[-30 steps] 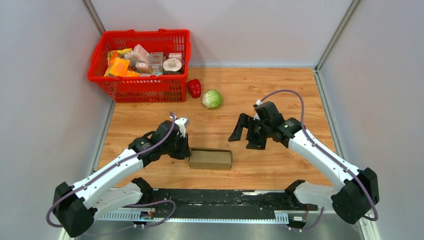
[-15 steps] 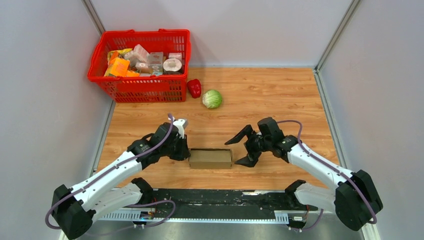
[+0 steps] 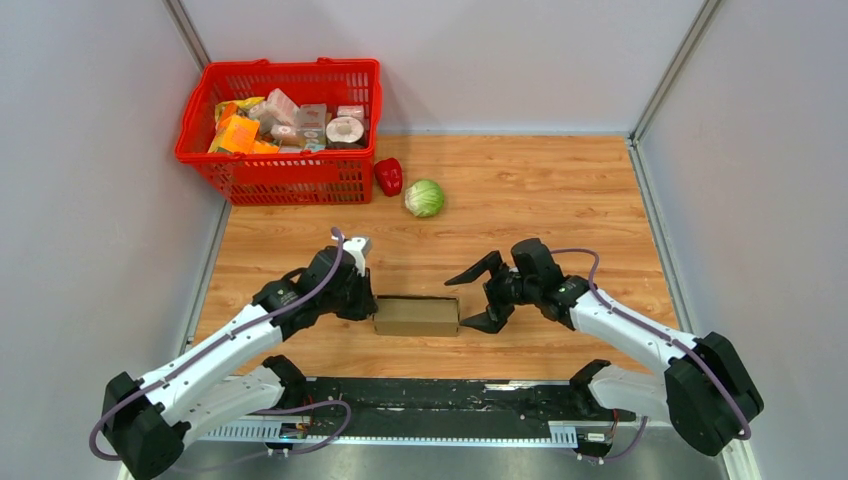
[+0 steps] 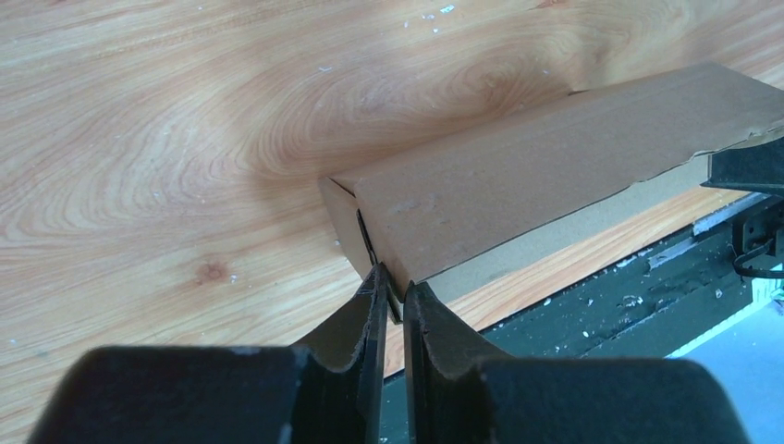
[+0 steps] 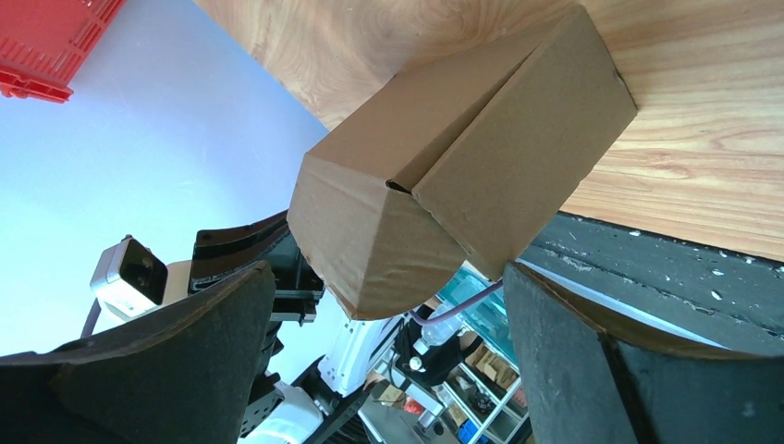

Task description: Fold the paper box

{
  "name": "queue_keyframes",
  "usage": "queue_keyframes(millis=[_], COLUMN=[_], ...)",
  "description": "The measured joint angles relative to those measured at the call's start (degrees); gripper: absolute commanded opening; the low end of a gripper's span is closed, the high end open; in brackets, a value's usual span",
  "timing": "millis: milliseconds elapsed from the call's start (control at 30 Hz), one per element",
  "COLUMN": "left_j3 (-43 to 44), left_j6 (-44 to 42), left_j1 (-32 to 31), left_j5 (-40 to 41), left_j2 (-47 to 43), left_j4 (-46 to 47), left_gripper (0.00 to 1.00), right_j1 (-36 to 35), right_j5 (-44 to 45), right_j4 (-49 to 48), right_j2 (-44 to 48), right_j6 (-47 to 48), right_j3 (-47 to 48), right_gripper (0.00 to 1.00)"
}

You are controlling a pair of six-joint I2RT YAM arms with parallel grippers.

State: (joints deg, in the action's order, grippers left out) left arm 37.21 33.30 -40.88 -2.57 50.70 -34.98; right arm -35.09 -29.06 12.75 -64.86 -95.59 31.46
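Observation:
The paper box (image 3: 417, 316), plain brown cardboard, stands raised and long on the wooden table near its front edge. My left gripper (image 3: 371, 301) is at the box's left end. In the left wrist view its fingers (image 4: 370, 310) are pinched on a thin cardboard edge at the near corner of the box (image 4: 555, 176). My right gripper (image 3: 461, 304) is open at the box's right end, one finger beyond it and one in front. In the right wrist view the box's (image 5: 462, 176) folded end sits between the wide-spread fingers of the gripper (image 5: 385, 273) without touching them.
A red mesh basket (image 3: 262, 172) with several printed packages stands at the back left. A red pepper (image 3: 388, 176) and a green cabbage (image 3: 424, 197) lie beside it. A black rail (image 3: 440, 400) runs along the table's near edge, and grey walls enclose the sides.
My right gripper has come down and to the left, turning until its open fingers straddle the box's right end. The box has slid slightly left. The left gripper keeps its pinch.

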Motion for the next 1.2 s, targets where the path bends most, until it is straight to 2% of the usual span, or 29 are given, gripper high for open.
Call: queue_keyframes(millis=[267,500,800,967,1067,1167,1200], left_j3=[-0.87,-1.2,-1.4,-1.4,-1.6,-2.16,-2.47], left_j6=[1.33,1.79,2.89,3.63,3.76,3.85,3.93], left_j1=[-0.02,-0.02,-0.31,-0.35,-0.39,-0.44,-0.48], left_j5=[1.16,1.14,1.14,1.11,1.09,0.92,0.87], left_j2=[-2.05,-2.29,-3.26,-3.96,-4.46,-5.22,-5.6], left_j4=[-0.42,-0.33,-0.42,-0.44,-0.57,-0.57,-0.61], left_gripper=[0.17,0.17,0.17,0.18,0.24,0.34,0.41], right_j1=[-0.74,-0.79,-2.6,-3.04,-3.04,-3.04,-3.04], right_j5=[0.02,-0.57,0.07,0.39,0.85,1.27,1.31], right_j4=[0.02,0.22,-1.25,-3.26,-4.24,-5.49,-6.34], right_j2=[-0.07,-0.09,-0.57,-2.4,-3.43,-4.66,-5.38], right_j6=[0.07,1.51,1.53,0.74,0.48,0.35,0.24], right_j3=[-0.02,-0.44,-0.44,-0.44,-0.46,-0.5,-0.68], right_gripper=[1.0,1.0,0.91,0.82,0.77,0.72,0.72])
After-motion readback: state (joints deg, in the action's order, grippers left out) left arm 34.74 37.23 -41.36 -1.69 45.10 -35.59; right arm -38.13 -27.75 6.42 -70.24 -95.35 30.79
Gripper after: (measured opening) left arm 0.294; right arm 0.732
